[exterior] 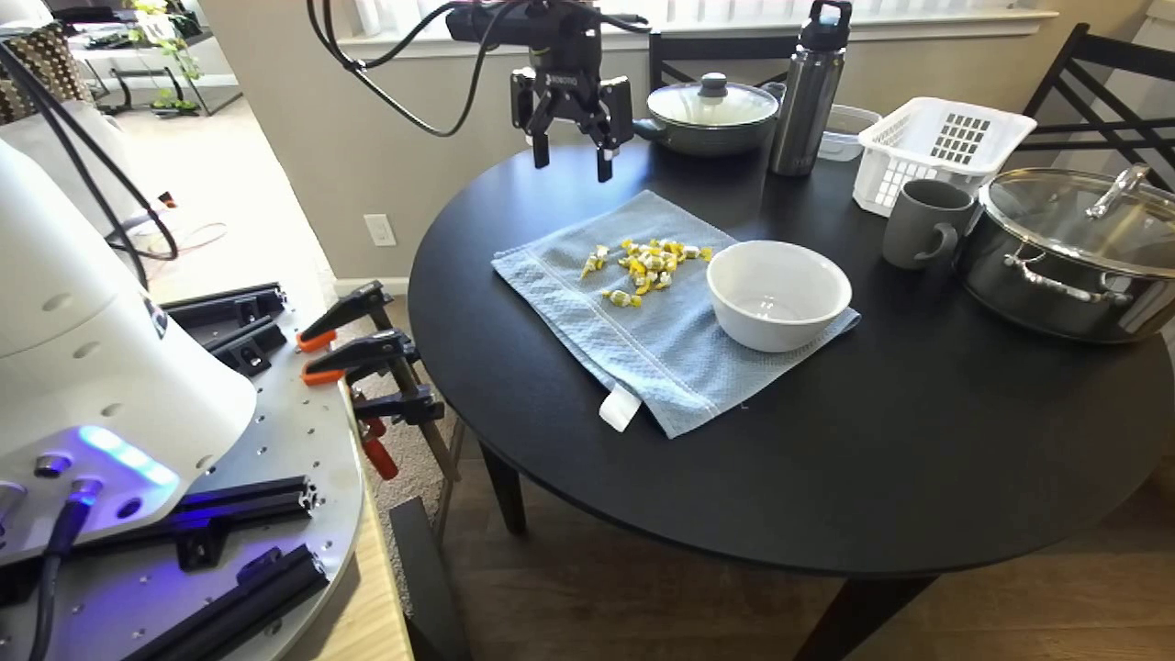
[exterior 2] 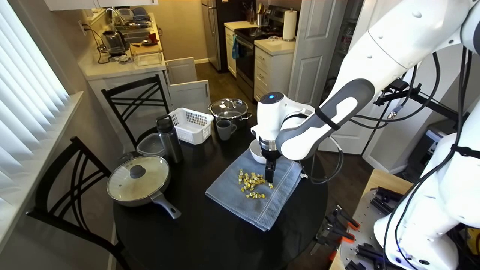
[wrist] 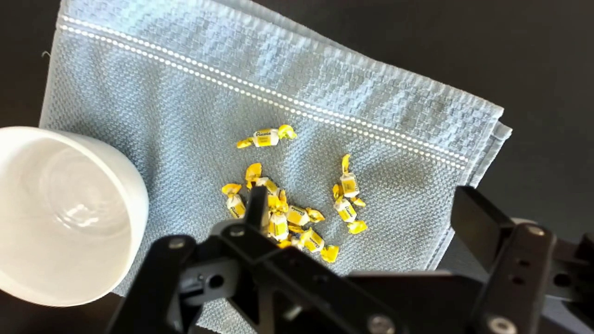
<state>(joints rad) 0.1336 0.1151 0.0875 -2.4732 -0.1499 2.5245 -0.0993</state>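
Observation:
My gripper (exterior: 573, 162) hangs above the table with its jaws wide apart and nothing between them. In the wrist view the gripper (wrist: 364, 202) spans over a folded blue-grey towel (wrist: 185, 116). Several yellow-and-white wrapped candies (wrist: 297, 215) lie loosely heaped on the towel, partly hidden by one finger (wrist: 256, 206). A lone candy (wrist: 266, 138) rests apart from the heap, and a pair (wrist: 345, 209) lies to its right. The white bowl (wrist: 69, 213) stands on the towel beside them, with no candy visible inside. In an exterior view the arm covers part of the bowl (exterior 2: 256, 153).
Around the towel on the dark round table (exterior: 826, 459) stand a lidded pan (exterior: 711, 115), a steel bottle (exterior: 808, 101), a plastic container (exterior: 846, 128), a white basket (exterior: 945, 151), a grey mug (exterior: 925, 223) and a lidded pot (exterior: 1074, 257). Chairs (exterior 2: 75, 195) flank the table.

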